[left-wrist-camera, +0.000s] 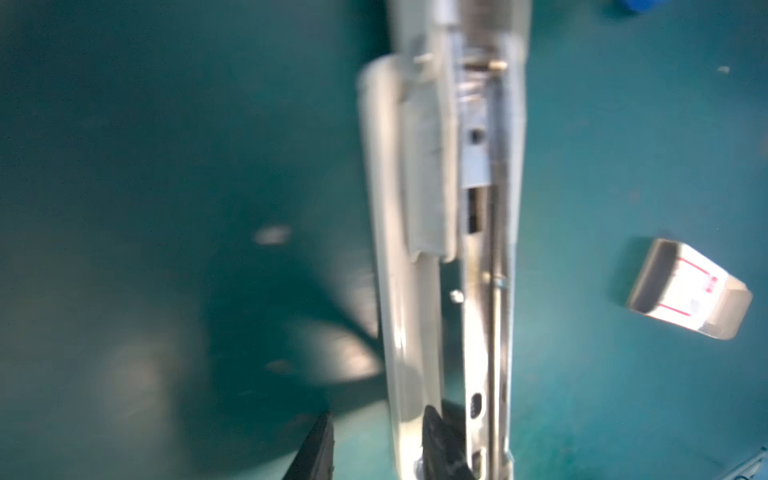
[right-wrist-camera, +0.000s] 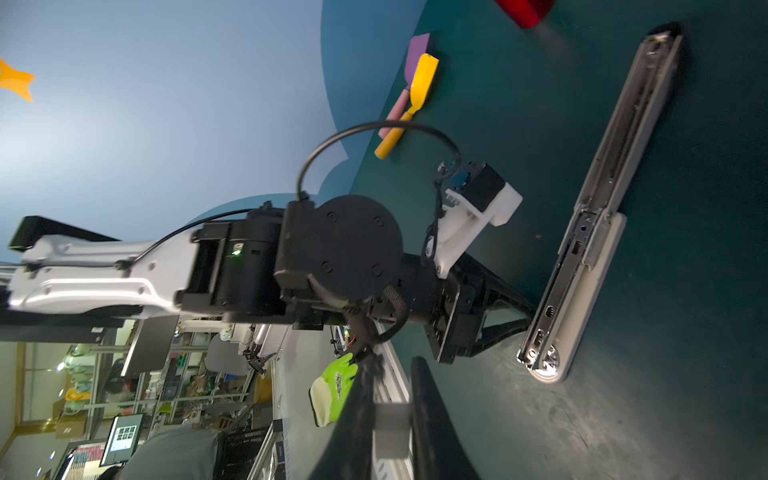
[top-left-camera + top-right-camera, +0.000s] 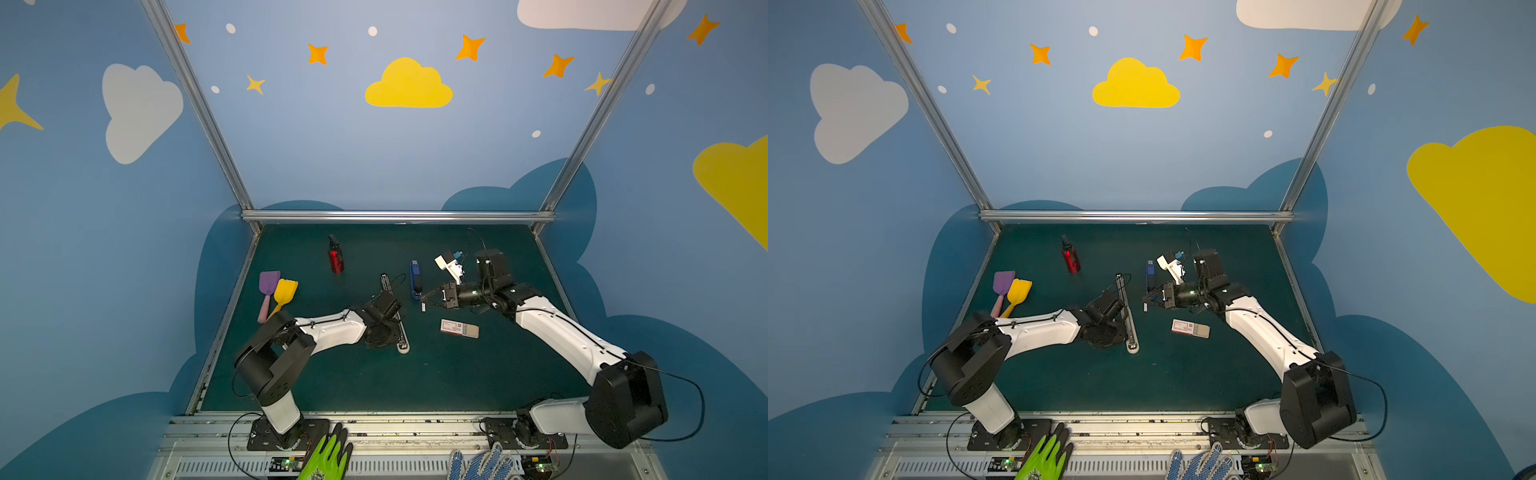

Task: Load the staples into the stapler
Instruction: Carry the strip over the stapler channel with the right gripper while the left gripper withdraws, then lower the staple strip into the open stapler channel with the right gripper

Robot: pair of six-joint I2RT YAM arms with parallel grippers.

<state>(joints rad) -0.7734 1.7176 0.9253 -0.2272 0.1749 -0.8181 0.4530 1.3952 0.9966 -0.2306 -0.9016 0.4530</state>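
- Grey staple strip [image 2: 390, 424]: a short pale block clamped between the two black fingers of the right gripper [image 3: 424, 299]. It hangs above the green mat [image 3: 457, 374], to the right of the stapler [image 2: 598, 257] and not touching it.
- Left gripper [image 2: 531, 315]: it sits at the near end of the stapler with its jaws apart. In the blurred left wrist view, one finger [image 1: 318, 444] stands clear on the outer side of the stapler's pale base. The other is tucked between that base and the metal channel. It straddles the base but does not look clamped on it.
- Stapler: it lies opened out flat and lengthwise on the mat, with the shiny metal channel facing up beside the pale plastic base.
- Staple box [image 3: 459, 328]: small, white with red print, with its tray slid partly out. It lies flat on the mat to the right of the stapler's near end, well apart from it, nearer the robot than the right gripper.
- Step in hand, as a judgement: the strip has been picked up and the stapler is open, so the strip now has to be carried across to the channel.
- Next move, as a judgement: the left gripper should steady the stapler. The right should turn the strip to run along the channel, lower it in legs down, and only then let go.
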